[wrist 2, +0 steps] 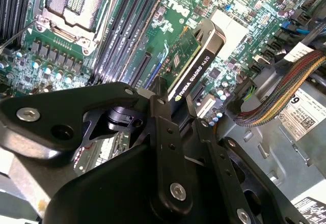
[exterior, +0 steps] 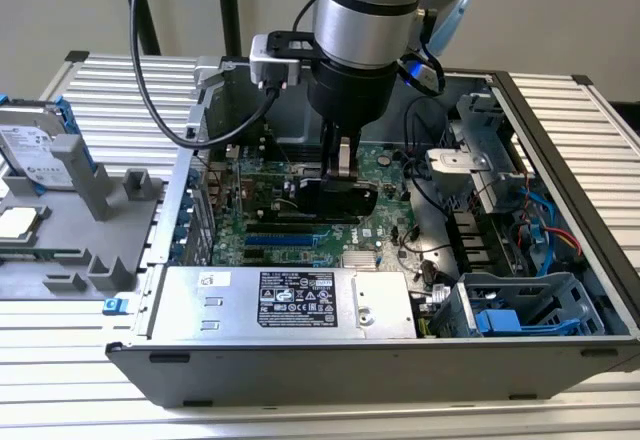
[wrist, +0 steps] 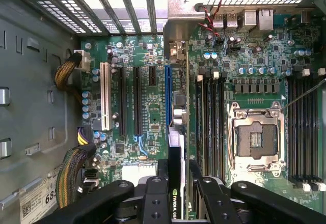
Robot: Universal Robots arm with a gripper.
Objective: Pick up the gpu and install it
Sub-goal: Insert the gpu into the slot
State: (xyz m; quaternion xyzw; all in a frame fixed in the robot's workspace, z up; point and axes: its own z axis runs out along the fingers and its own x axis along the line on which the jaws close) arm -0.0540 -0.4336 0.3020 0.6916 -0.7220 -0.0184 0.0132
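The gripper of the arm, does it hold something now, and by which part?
The gripper holds the gpu, a flat green card with black cover, pinched at its upper edge above the large green motherboard.

one arm (exterior: 365, 10) with one gripper (exterior: 340, 160), its two fingers (wrist: 206, 196) closed on one gpu (exterior: 335, 198). one case (exterior: 380, 370) on the worktop (exterior: 60, 360), holding one motherboard (wrist: 147, 112), one cpu socket (wrist: 254, 140) and one power supply (exterior: 285, 302). one hard drive (exterior: 40, 150) sits on one grey tray (exterior: 90, 250). one white slot (wrist: 105, 96) sits beside three black slots (wrist: 136, 102) and one blue slot (wrist: 168, 96).
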